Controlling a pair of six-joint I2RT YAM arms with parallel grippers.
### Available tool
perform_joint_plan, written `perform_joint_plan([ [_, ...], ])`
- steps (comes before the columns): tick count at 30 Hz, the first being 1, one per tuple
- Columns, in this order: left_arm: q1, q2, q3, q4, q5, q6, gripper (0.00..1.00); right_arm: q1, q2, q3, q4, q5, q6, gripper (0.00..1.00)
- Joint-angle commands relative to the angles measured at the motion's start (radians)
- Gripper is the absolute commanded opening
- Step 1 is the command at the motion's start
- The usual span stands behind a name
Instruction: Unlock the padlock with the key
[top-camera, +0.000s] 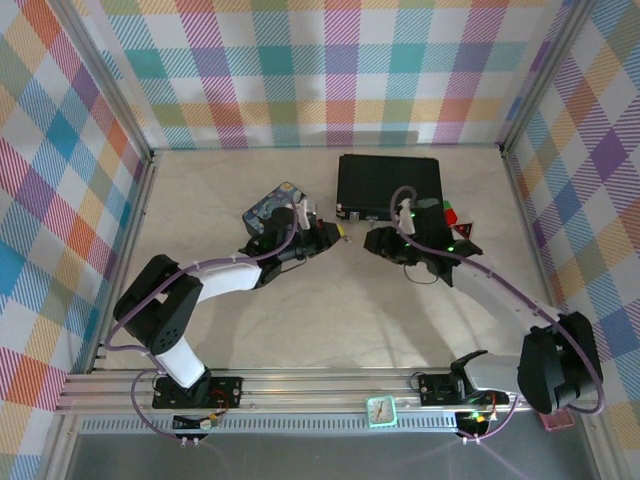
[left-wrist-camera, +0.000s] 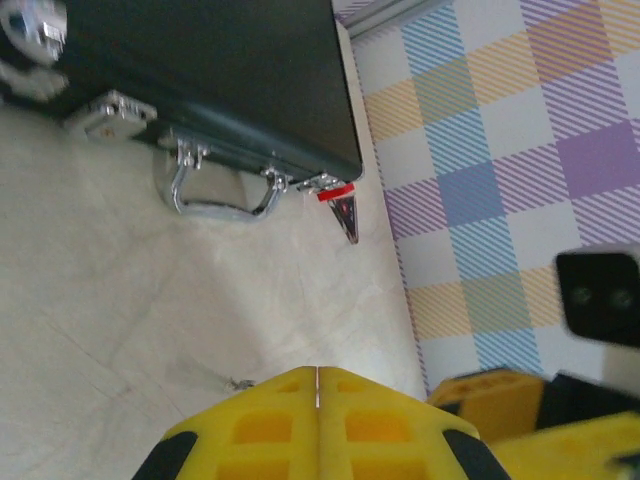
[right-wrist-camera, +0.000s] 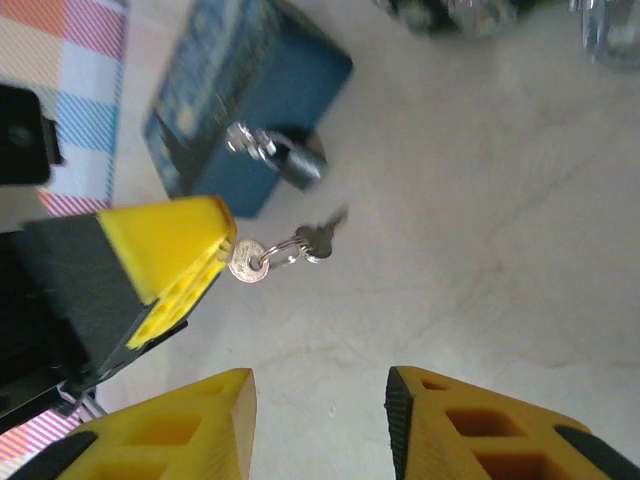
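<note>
Silver key (right-wrist-camera: 246, 262) pinched in the left gripper (right-wrist-camera: 226, 250), padlock (right-wrist-camera: 288, 158) against the blue tin (right-wrist-camera: 215, 90).
From the top external camera, both arms reach to the middle of the table (top-camera: 330, 310): the left gripper's yellow tip sits just right of the blue tin, and the right gripper (top-camera: 378, 240) faces it from near the front edge of the black case (top-camera: 390, 180). On the left wrist, the yellow fingers (left-wrist-camera: 270, 430) press together along a thin seam, with the case's silver handle (left-wrist-camera: 215, 200) beyond. On the right wrist, the right gripper's fingers (right-wrist-camera: 200, 430) stand apart with nothing between them. Ahead, the left gripper is clamped on the key's round head, a ring (right-wrist-camera: 285, 252) and second key (right-wrist-camera: 320, 236) dangling from it. The blurred padlock hangs from the metal clasp on the tin's side.
</note>
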Motion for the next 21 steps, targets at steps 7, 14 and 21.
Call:
perform_joint_plan([
  [7, 0.015, -0.075, 0.137, -0.135, 0.299, 0.295, 0.0, -0.043, 0.027, 0.051, 0.169, -0.413, -0.235, 0.4],
  [14, 0.016, -0.084, 0.133, -0.077, 0.382, 0.29, 0.0, -0.043, 0.015, 0.013, 0.22, -0.475, -0.268, 0.33],
  [21, 0.016, -0.087, 0.123, -0.025, 0.432, 0.249, 0.0, -0.043, -0.001, -0.028, 0.236, -0.444, -0.285, 0.29],
])
